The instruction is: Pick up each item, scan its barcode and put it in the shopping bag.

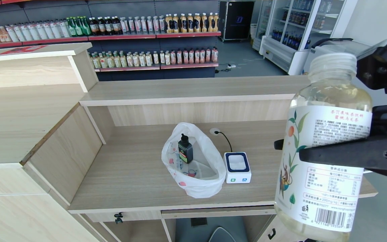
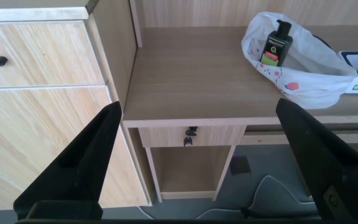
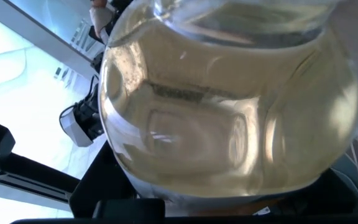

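Light wood-grain laminate forms the L-shaped table (image 1: 129,168), which has a raised ledge along its back and a taller section on the robot's left. A pale wood drawer cabinet with black handles (image 2: 42,74) adjoins the table on that side. Behind the table stand dark store shelves with red edges (image 1: 153,35), stocked with rows of drink bottles. A white glass-door cooler (image 1: 294,30) stands at the far right.

The white plastic shopping bag with printed pattern (image 1: 197,188) sits open near the middle of the table. It lies just beside the scanner, on the scanner's left.

The clear plastic bottle of pale yellow liquid with white label (image 1: 328,124) is upright and off the table, to the right of the scanner and apart from the bag. Its barcode, at the foot of the label, faces the head camera. The right claw (image 1: 289,150) is clamped on this bottle at mid-height, with one black finger (image 1: 348,156) crossing the label. The right wrist view looks at the bottle's rounded shoulder (image 3: 229,124) from close up.

The left claw (image 2: 197,109) is spread wide and holds nothing. It hangs in front of the table's front edge, above the height of the tabletop.

The white square scanner with blue-framed window (image 1: 237,167) rests flat on the table, with a black cable running to a port behind it.

The small black bottle with black pump cap (image 1: 185,149) stands upright inside the bag.
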`<state>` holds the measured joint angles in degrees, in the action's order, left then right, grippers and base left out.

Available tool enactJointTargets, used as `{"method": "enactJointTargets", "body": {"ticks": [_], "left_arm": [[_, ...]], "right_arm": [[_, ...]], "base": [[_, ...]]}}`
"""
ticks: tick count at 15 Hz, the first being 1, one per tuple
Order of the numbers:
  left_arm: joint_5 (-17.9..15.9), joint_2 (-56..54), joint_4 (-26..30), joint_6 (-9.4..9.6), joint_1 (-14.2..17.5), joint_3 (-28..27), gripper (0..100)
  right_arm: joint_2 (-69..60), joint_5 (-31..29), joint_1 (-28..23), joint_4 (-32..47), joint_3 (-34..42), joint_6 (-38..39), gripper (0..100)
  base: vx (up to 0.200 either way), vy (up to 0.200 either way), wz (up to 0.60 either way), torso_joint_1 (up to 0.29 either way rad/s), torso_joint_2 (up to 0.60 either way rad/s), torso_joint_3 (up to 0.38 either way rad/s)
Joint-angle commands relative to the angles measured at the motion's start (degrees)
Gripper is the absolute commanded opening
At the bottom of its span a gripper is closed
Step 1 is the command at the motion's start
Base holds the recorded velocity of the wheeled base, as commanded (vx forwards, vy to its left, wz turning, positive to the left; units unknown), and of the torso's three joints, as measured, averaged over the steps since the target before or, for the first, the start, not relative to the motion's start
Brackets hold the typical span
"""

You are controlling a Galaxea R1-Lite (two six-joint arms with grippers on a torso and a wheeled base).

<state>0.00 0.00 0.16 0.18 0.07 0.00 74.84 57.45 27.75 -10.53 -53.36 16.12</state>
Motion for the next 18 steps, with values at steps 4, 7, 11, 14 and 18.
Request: {"method": "enactJointTargets", "body": {"ticks": [4, 7, 11, 14, 18], "left_arm": [[0.0, 0.1, 0.0, -0.01, 0.0, 0.0, 100], [0.0, 0.1, -0.1, -0.01, 0.0, 0.0, 100], [0.0, 0.1, -0.1, -0.01, 0.0, 0.0, 100], [0.0, 0.1, 0.0, -0.01, 0.0, 0.0, 100], [0.0, 0.1, 0.0, -0.01, 0.0, 0.0, 100]], "right_arm": [[-0.1, -0.1, -0.1, 0.1, 0.2, -0.6, 0], [1.8, -9.0, -3.7, -0.4, 0.9, -11.4, 0], [7.8, -18.3, -25.5, -2.3, 6.2, -53.6, 0], [10.5, -18.0, -41.1, -2.9, 6.6, -75.0, 0], [13.1, -18.4, -45.5, -8.8, 6.2, -78.9, 0]], "base": [[0.0, 0.0, 0.0, 0.0, 0.0, 0.0], [0.0, 0.0, 0.0, 0.0, 0.0, 0.0], [0.0, 0.0, 0.0, 0.0, 0.0, 0.0], [0.0, 0.0, 0.0, 0.0, 0.0, 0.0], [0.0, 0.0, 0.0, 0.0, 0.0, 0.0]]}}
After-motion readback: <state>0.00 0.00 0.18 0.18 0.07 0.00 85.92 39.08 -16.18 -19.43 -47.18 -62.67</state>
